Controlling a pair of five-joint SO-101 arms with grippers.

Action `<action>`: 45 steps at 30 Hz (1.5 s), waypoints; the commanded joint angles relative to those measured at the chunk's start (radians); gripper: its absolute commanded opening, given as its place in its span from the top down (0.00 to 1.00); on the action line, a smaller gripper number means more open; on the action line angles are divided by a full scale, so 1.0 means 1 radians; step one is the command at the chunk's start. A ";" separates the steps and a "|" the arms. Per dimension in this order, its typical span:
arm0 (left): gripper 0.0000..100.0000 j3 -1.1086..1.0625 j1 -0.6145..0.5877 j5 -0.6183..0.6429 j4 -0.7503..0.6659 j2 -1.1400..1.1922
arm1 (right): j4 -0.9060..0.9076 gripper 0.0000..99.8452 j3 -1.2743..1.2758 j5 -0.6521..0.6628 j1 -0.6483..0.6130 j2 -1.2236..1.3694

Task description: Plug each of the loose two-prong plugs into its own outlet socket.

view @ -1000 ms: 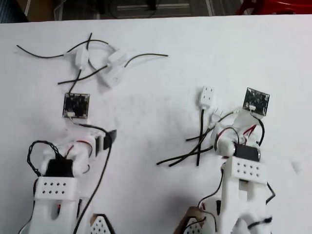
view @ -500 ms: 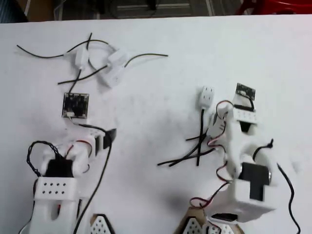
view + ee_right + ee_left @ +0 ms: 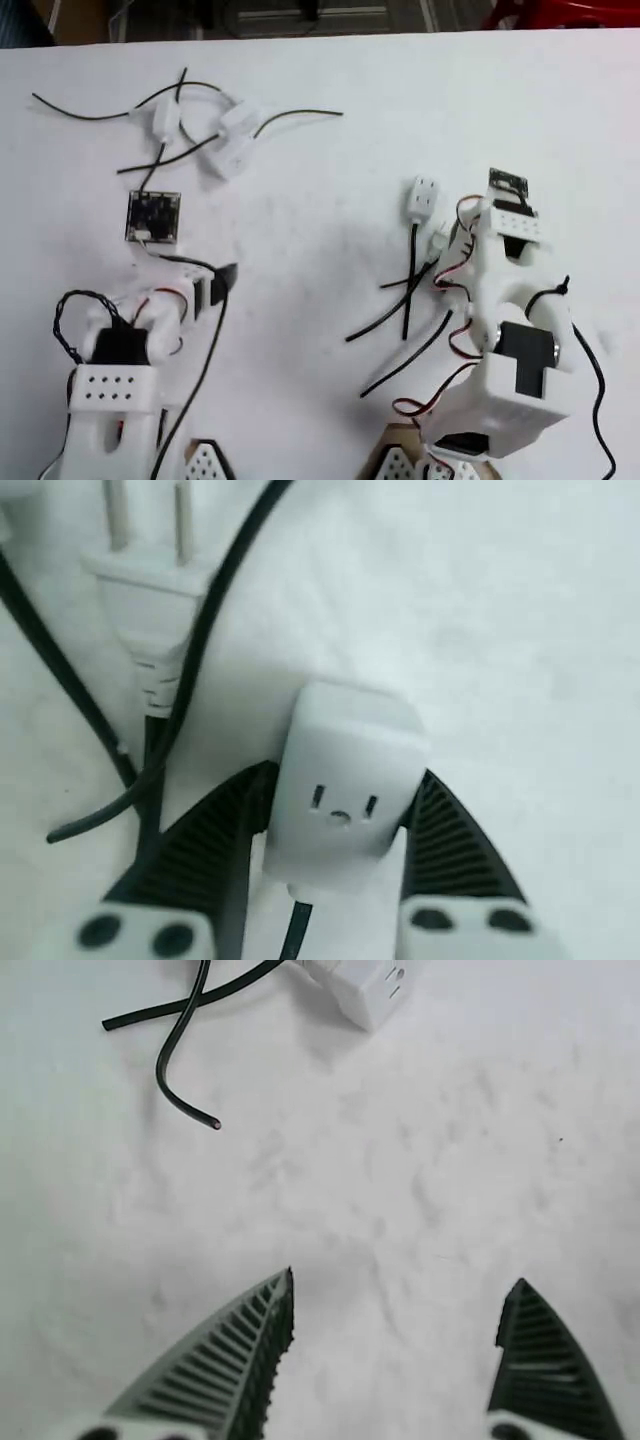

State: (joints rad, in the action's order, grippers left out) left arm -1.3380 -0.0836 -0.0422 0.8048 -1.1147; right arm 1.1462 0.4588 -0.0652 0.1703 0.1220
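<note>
My right gripper (image 3: 340, 780) is shut on a white outlet socket (image 3: 340, 780), one finger on each side, slots facing the camera. Beside it lies a loose white two-prong plug (image 3: 150, 580) on a black cable (image 3: 215, 610). From above, the right arm (image 3: 505, 300) covers this gripper. A white block with two holes (image 3: 424, 198) and a small white plug (image 3: 440, 240) lie just to its left. My left gripper (image 3: 400, 1285) is open over bare table, well short of a white socket (image 3: 365, 985). More plugs and sockets (image 3: 235, 135) lie at the far left.
Black cable ends (image 3: 400, 300) trail from the right-hand pieces toward the near edge, one (image 3: 405, 355) beside the right arm's base. The left group's cables (image 3: 90, 110) spread across the far left. The white table (image 3: 330, 220) is bare between the two groups.
The right arm has stretched forward and turned at the wrist. One loose cable beside it has shifted toward the near edge. The left arm has kept still.
</note>
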 commanded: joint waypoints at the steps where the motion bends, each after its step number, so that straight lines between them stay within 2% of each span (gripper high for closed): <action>1: 0.68 0.006 0.005 0.011 -0.021 -0.021 | 0.087 0.93 -0.115 0.009 -0.051 -0.113; 4: 0.68 0.005 0.004 0.012 -0.041 -0.021 | 0.150 0.93 -0.192 0.009 -0.154 -0.193; 8: 0.68 0.005 -0.015 0.012 -0.044 -0.021 | 0.163 0.93 -0.252 0.063 -0.357 -0.240; 10: 0.68 0.005 -0.064 0.023 -0.061 -0.021 | 0.157 0.93 -0.261 0.069 -0.460 -0.239; 17: 0.68 0.005 -0.340 0.175 -0.061 -0.021 | 0.018 0.93 -0.267 0.063 -0.769 -0.102; 22: 0.68 0.005 -0.403 0.226 -0.061 -0.021 | -0.033 0.93 -0.350 0.063 -0.906 0.133; 25: 0.68 0.005 -0.401 0.224 -0.063 -0.021 | 0.013 0.90 -0.459 0.063 -0.920 0.277; 31: 0.68 0.005 -0.400 0.224 -0.066 -0.019 | 0.239 0.73 -0.715 0.071 -0.917 0.449; 34: 0.68 0.005 -0.400 0.224 -0.066 -0.019 | 0.332 0.71 -0.806 0.101 -0.894 0.476; 38: 0.68 0.005 -0.400 0.222 -0.066 -0.019 | 0.398 0.71 -0.865 0.210 -0.802 0.478; 45: 0.68 0.005 -0.400 0.224 -0.068 -0.021 | 0.568 0.71 -1.048 0.377 -0.556 0.476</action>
State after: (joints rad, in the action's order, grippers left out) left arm -1.3380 -0.4764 0.1741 0.7603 -1.1147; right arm 1.6464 -0.4772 0.2601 -0.4833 0.6145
